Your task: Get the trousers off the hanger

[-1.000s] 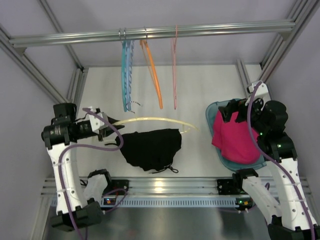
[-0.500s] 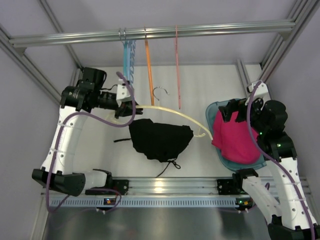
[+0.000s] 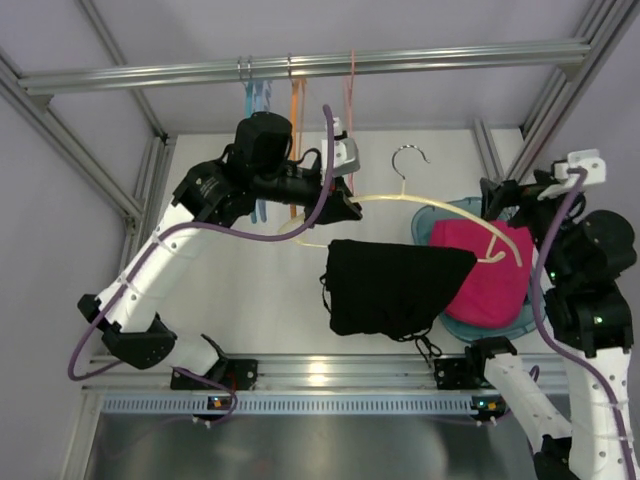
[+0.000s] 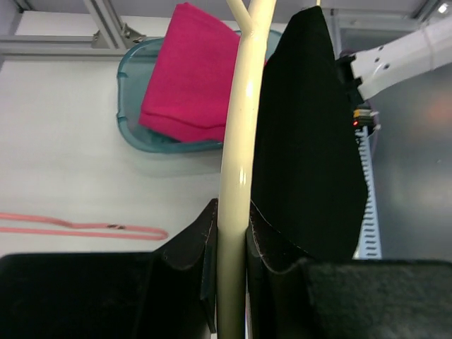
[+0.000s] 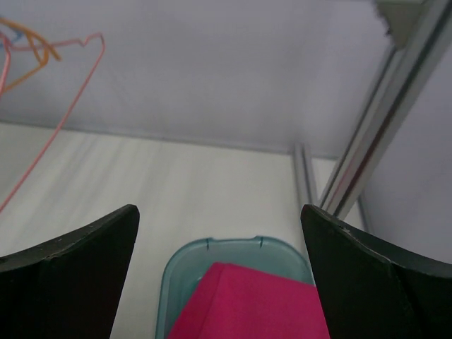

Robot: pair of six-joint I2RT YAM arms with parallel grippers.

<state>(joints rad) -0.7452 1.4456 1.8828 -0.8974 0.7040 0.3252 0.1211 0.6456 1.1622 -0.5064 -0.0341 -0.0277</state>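
Note:
My left gripper (image 3: 345,208) is shut on the left arm of the cream hanger (image 3: 400,198) and holds it up in the air, with the metal hook (image 3: 405,155) pointing away. The black trousers (image 3: 390,290) hang from the hanger's bar above the table. In the left wrist view the hanger (image 4: 236,176) runs between my fingers (image 4: 187,247), with the trousers (image 4: 304,141) to its right. My right gripper (image 3: 500,195) is open and empty near the hanger's right end. In the right wrist view its midpoint (image 5: 219,212) is over the bin.
A teal bin (image 3: 480,330) at the right holds a magenta-pink cloth (image 3: 500,280); both show in the right wrist view, bin (image 5: 180,268) and cloth (image 5: 247,304). Light-blue (image 3: 255,100), orange (image 3: 296,100) and pink (image 3: 350,80) hangers hang on the far rail.
My left arm has swung up and right, carrying the hanger and trousers off the table toward the bin. My right arm has risen and turned toward the hanger.

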